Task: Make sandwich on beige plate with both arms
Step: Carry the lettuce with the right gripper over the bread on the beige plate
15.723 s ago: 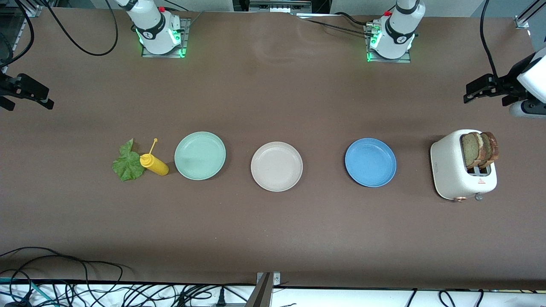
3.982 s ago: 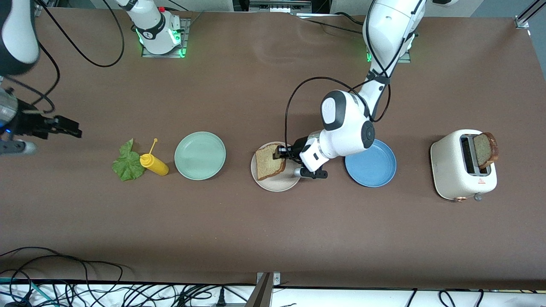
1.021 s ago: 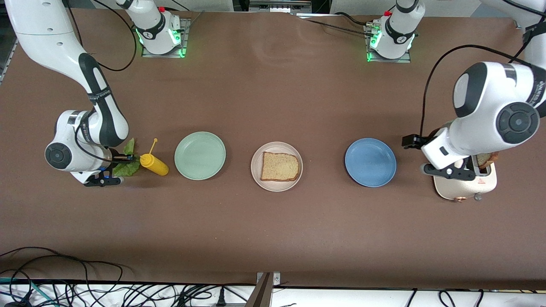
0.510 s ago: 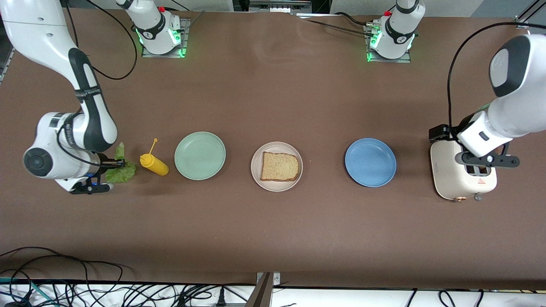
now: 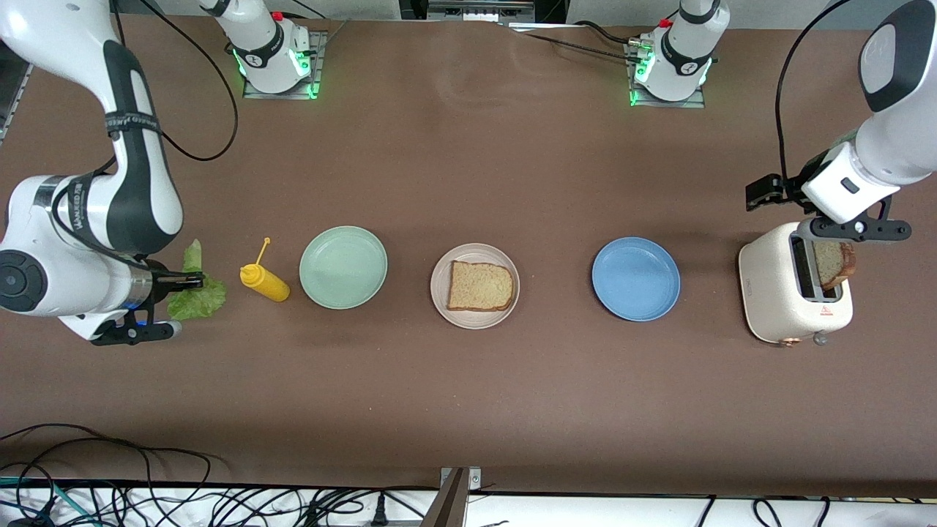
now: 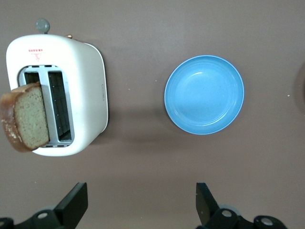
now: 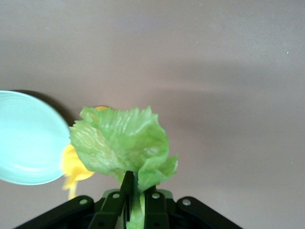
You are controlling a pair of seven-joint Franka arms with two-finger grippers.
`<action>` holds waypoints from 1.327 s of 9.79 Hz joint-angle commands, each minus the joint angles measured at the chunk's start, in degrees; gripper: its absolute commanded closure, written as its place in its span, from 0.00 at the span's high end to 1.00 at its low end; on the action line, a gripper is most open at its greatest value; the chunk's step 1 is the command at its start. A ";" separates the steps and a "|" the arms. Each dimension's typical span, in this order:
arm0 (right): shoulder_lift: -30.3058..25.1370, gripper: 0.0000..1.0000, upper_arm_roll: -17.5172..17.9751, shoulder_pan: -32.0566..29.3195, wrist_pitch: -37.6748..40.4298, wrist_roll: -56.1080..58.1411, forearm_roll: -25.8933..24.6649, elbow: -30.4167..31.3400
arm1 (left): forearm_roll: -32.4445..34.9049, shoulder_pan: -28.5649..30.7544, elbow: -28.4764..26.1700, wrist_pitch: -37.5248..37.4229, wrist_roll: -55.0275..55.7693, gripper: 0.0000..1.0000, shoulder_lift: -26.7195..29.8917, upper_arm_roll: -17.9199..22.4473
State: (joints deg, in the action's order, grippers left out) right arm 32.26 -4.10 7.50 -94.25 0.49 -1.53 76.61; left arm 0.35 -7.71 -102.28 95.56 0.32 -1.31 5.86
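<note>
Brown table holds the beige plate with one bread slice on it. Right gripper pinches the soft, floppy lettuce by its edge, near the yellow bottle. Left gripper hangs wide open over the toaster, where light, crumbly bread waits; grab its top edge gently.

On the table, one bread slice is lying flat on the beige plate, between the mint-green plate and the blue plate. The right gripper is pinching the lettuce leaf beside the yellow squeeze bottle. The left gripper is hovering with jaws spread by the white toaster, where a second bread slice is sticking up
</note>
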 commanded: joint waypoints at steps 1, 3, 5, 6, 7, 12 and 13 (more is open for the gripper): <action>-0.53 0.00 -0.29 5.39 2.93 -8.28 -0.22 -2.78 | 2.11 0.50 0.75 -2.03 1.08 1.00 2.02 -0.68; -0.53 0.00 -0.21 8.66 2.93 -17.41 0.04 -2.78 | 2.11 0.50 4.36 -3.18 1.17 1.00 1.75 -0.50; 0.16 0.00 -0.20 13.84 1.71 -27.95 3.35 -2.78 | 2.02 1.20 11.36 -9.74 1.09 1.00 0.27 -0.59; 0.95 0.00 -0.20 15.60 -1.52 -33.49 9.21 -2.61 | 1.85 1.20 16.02 -14.13 1.00 1.00 -1.31 -0.59; 1.92 0.00 -0.20 18.14 -5.38 -39.63 11.79 -2.43 | 1.93 1.11 18.93 -17.13 1.00 1.00 -2.02 -0.59; 10.96 0.00 -0.21 30.54 -30.33 -68.06 12.17 -2.43 | 2.28 1.29 18.97 -20.59 0.03 1.00 -2.37 -0.68; 13.50 0.00 -0.20 32.73 -34.90 -69.56 12.34 -2.52 | 2.37 1.12 17.92 -20.50 -0.06 1.00 -2.81 -0.85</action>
State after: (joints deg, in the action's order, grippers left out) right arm 42.56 -3.71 38.02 -124.05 -66.19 9.58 75.06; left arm 0.38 -6.81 -84.72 76.24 0.85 -2.98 5.87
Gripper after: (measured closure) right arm 0.868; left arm 0.000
